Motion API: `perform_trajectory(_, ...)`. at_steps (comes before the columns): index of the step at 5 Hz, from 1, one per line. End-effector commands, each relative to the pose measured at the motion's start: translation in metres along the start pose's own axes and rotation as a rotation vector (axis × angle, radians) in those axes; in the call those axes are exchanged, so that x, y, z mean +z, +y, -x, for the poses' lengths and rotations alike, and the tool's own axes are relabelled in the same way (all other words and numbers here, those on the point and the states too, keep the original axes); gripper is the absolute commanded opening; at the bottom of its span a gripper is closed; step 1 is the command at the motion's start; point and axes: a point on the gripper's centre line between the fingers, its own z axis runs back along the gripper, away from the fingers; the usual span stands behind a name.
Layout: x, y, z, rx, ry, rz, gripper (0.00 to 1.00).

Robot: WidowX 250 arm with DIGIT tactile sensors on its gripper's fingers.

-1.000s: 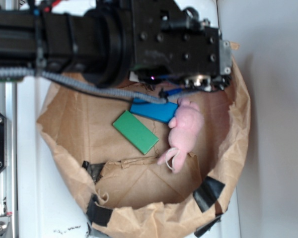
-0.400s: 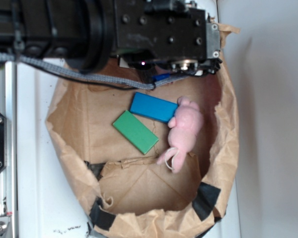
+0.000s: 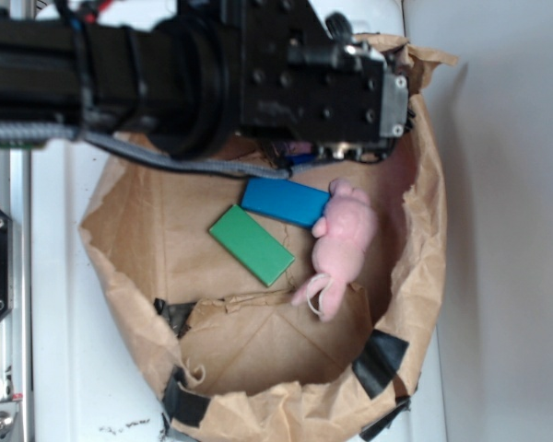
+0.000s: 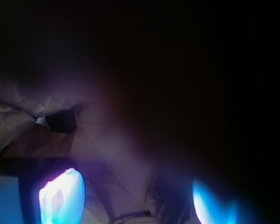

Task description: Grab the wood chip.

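Observation:
A flat green block (image 3: 252, 244) and a flat blue block (image 3: 285, 202) lie side by side on the floor of a brown paper bag (image 3: 258, 341). Either could be the wood chip. A pink plush toy (image 3: 343, 239) touches the blue block's right end. My gripper (image 3: 302, 157) is almost wholly hidden under the black arm, just above the blue block at the bag's far wall. In the wrist view the two blue-lit fingertips (image 4: 60, 196) stand apart over crumpled paper. The gripper (image 4: 137, 201) has nothing between them. The wrist view is dark and blurred.
The bag's crumpled walls (image 3: 422, 230) ring the objects, with black tape patches (image 3: 384, 359) on the near rim. A grey cable (image 3: 194, 166) hangs from the arm over the bag. A metal rail (image 3: 5, 276) runs along the left.
The arm has shifted a little away from the blue block, so the cable no longer crosses it. The bag's rim has moved slightly. The blocks and the plush have not moved.

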Motion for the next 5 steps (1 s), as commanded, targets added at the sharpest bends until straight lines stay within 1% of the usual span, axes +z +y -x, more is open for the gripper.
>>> perform_trajectory(1, -0.002, 0.004, -0.018, -0.006, -0.101, -0.017, 1.00)
perform_trajectory(2, 0.008, 0.017, -0.025, -0.056, -0.109, -0.067, 1.00)
perform_trajectory(4, 0.015, 0.022, -0.033, -0.085, -0.122, -0.105, 1.00)
perform_trajectory(5, 0.014, 0.022, -0.031, -0.085, -0.129, -0.103, 1.00)
